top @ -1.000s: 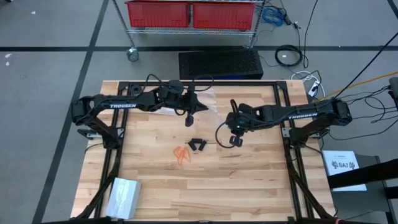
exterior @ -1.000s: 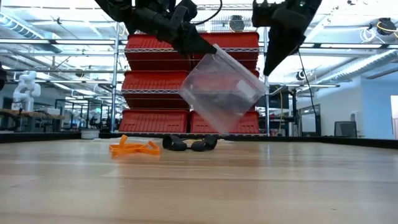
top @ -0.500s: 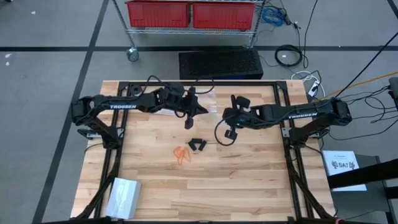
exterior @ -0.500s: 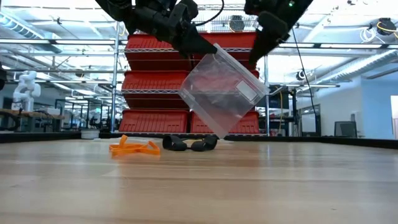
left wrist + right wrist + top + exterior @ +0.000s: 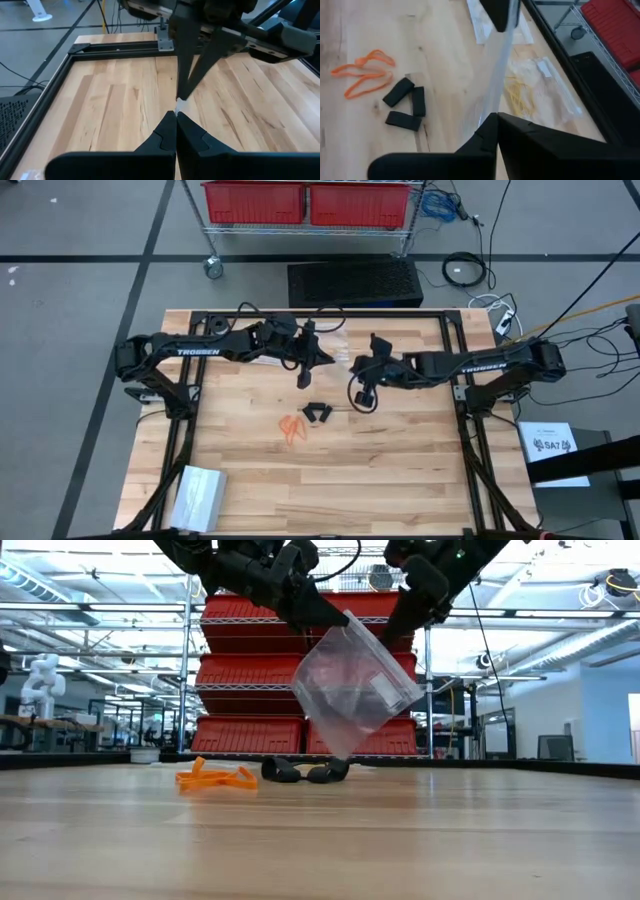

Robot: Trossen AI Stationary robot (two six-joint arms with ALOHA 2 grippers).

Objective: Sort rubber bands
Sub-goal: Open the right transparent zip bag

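Left gripper [image 5: 335,618] and right gripper [image 5: 395,635] both pinch the clear bag [image 5: 352,680], lifted off the table [image 5: 400,460]. Orange bands [image 5: 291,428] and black bands [image 5: 317,413] lie below, just beside each other.

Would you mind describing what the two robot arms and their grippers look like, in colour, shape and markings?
Both arms are dark, near-black, jointed links with white TROSSEN lettering along the forearm. Black cables loop beside each wrist. The left gripper and right gripper each end in two flat, dark fingers that taper to a narrow wedge point.
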